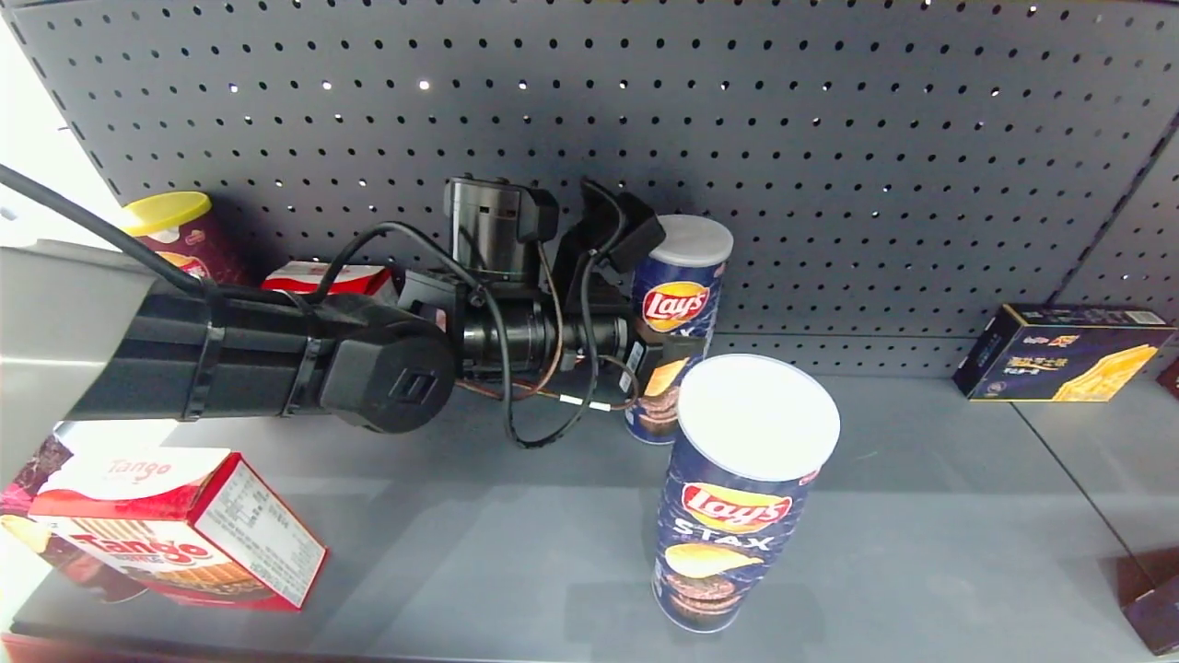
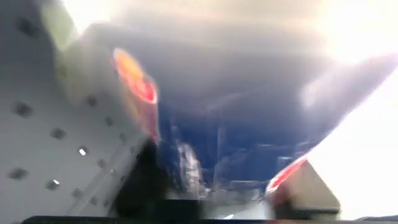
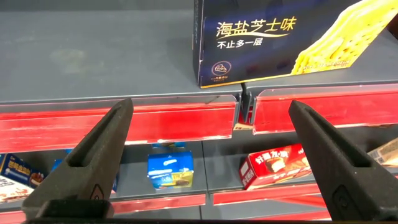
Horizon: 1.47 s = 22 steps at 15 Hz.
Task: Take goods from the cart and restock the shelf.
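Two tall blue chip cans with white lids stand on the grey shelf [image 1: 921, 516]. The front can [image 1: 737, 497] stands free near the shelf's front. The rear can [image 1: 680, 276] stands close to the pegboard, and my left gripper [image 1: 665, 296] comes at it from the left, with one finger behind it and one in front, partly open. In the left wrist view this can [image 2: 236, 124] sits very close between the fingers. My right gripper [image 3: 211, 180] is open with nothing between its fingers, facing the shelf's red front rail [image 3: 174, 118].
A red-and-white wafer box [image 1: 184, 534] lies at the front left. A maroon can with a yellow lid [image 1: 180, 235] and a red-white box [image 1: 322, 276] stand behind my left arm. A dark blue box [image 1: 1059, 354] [image 3: 280, 37] lies at the right. Small boxes [image 3: 169, 169] sit on a lower shelf.
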Tool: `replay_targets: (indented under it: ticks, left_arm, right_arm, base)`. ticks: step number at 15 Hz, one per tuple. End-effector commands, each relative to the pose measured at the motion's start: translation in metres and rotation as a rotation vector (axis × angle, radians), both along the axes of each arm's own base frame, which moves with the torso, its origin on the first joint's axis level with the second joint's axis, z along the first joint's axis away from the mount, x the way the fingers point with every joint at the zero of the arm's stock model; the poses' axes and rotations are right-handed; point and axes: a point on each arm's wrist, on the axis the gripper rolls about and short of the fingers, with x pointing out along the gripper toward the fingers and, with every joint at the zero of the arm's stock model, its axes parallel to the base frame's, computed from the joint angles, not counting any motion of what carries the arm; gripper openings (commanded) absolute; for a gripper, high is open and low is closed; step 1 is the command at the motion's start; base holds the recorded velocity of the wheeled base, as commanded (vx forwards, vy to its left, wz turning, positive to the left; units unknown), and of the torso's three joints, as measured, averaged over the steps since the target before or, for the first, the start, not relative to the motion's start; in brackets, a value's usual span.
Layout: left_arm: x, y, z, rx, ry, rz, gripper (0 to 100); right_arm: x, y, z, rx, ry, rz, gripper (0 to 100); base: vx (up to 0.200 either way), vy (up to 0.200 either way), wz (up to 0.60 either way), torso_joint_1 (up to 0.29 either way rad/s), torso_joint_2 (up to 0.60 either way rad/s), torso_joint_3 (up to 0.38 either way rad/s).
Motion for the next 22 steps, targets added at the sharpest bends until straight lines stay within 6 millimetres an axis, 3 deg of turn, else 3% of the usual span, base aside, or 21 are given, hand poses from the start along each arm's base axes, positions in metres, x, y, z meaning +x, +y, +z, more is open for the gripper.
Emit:
replay_targets:
  ticks: [1,4,11,15,22]
  left_arm:
    - [0.000,0.000,-0.001,-0.007,-0.002,0.006,100]
    - [-0.002,0.005,-0.003,-0.014,-0.014,0.015,100]
    - [-0.045,0.040,0.019,-0.027,-0.039,0.041,100]
    - [-0.069,0.060,0.016,-0.002,-0.022,0.121,100]
    - [-0.060,0.069,0.011,0.039,-0.024,0.363,100]
  right_arm:
    - [0.000,0.000,0.000,-0.001,0.001,0.000,100]
    - [0.000,0.000,0.000,-0.001,0.001,0.000,100]
    - [0.000,0.000,0.000,-0.001,0.003,0.000,100]
    - [0.000,0.000,0.000,-0.001,0.003,0.000,100]
    - [0.000,0.000,0.000,-0.001,0.001,0.000,100]
  base:
    - [0.000,0.000,0.00,0.000,0.00,0.000]
    - [0.000,0.000,0.00,0.000,0.00,0.000]
    - [0.000,0.000,0.00,0.000,0.00,0.000]
    - [0.000,0.000,0.00,0.000,0.00,0.000]
    - [0.000,0.000,0.00,0.000,0.00,0.000]
